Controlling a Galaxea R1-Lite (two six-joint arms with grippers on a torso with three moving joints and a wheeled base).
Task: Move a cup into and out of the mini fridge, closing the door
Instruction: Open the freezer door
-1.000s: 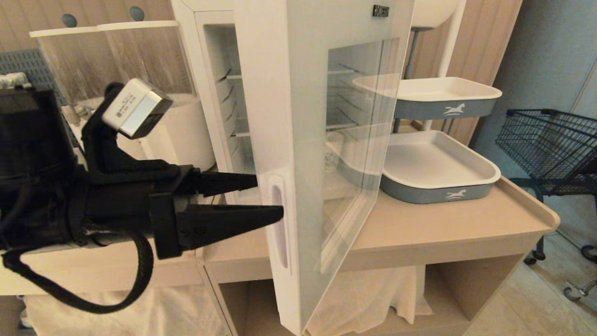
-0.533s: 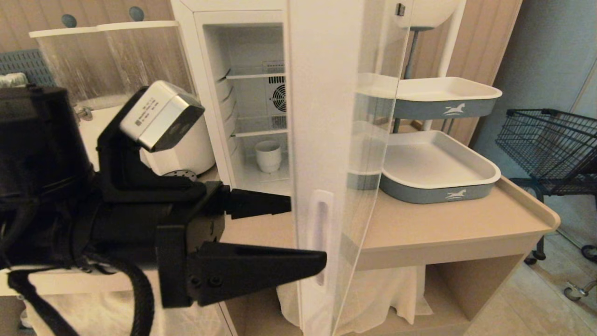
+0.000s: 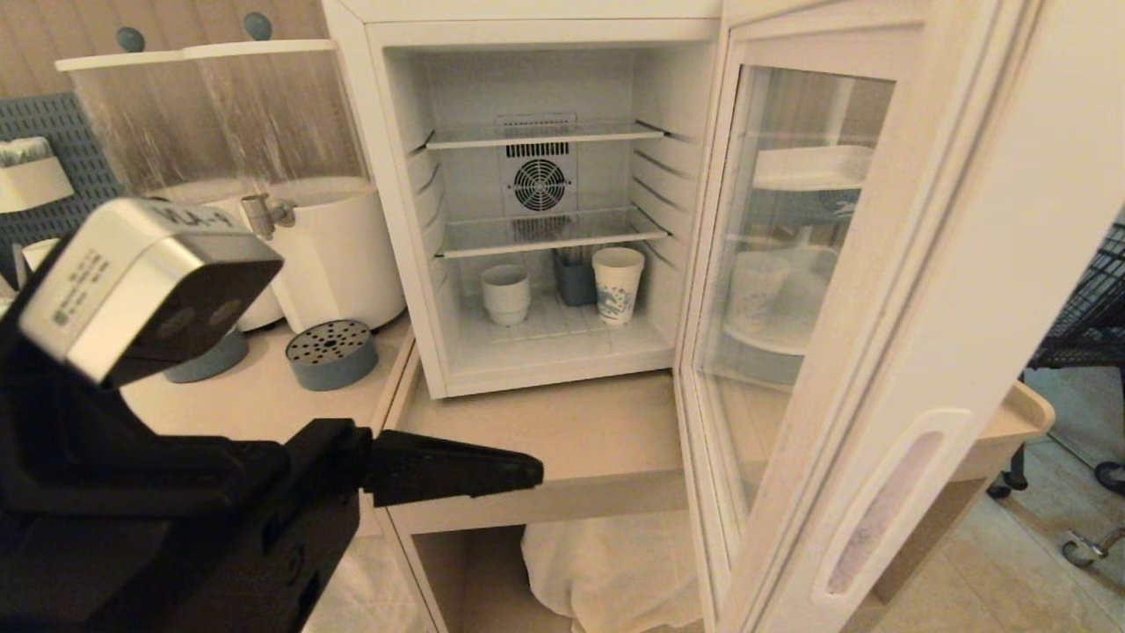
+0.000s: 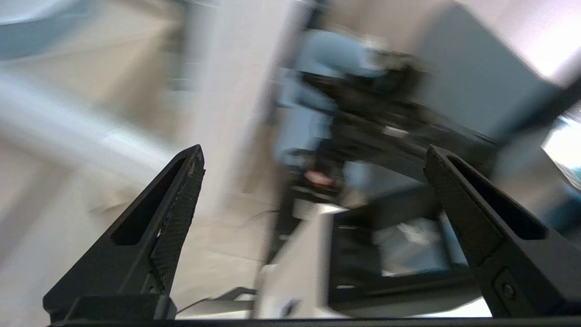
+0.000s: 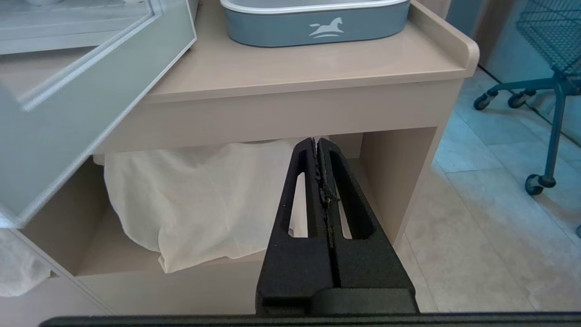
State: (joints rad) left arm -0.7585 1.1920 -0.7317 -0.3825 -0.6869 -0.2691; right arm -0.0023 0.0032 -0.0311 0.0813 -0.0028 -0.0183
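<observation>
The mini fridge (image 3: 387, 220) stands on the counter with its glass door (image 3: 954, 290) swung wide open to the right. The white cup (image 3: 505, 294) sits on the fridge floor at the left, under the lower wire shelf. My left gripper (image 4: 314, 152) is open and empty, low at the front left of the counter, well short of the fridge. One of its fingers (image 3: 453, 470) points right along the counter edge. My right gripper (image 5: 316, 141) is shut on nothing, parked low in front of the counter's lower shelf.
A blue-patterned paper cup (image 3: 617, 283) and a small dark container (image 3: 576, 280) share the fridge floor. A white drink dispenser (image 3: 338, 255) and a perforated round lid (image 3: 331, 353) stand left of the fridge. White cloth (image 5: 199, 204) fills the shelf below. A wire cart (image 5: 551, 41) is at the right.
The door has swung from half open to wide open at the right, uncovering the fridge interior and cup. My left gripper has drawn back from the door handle toward the lower left.
</observation>
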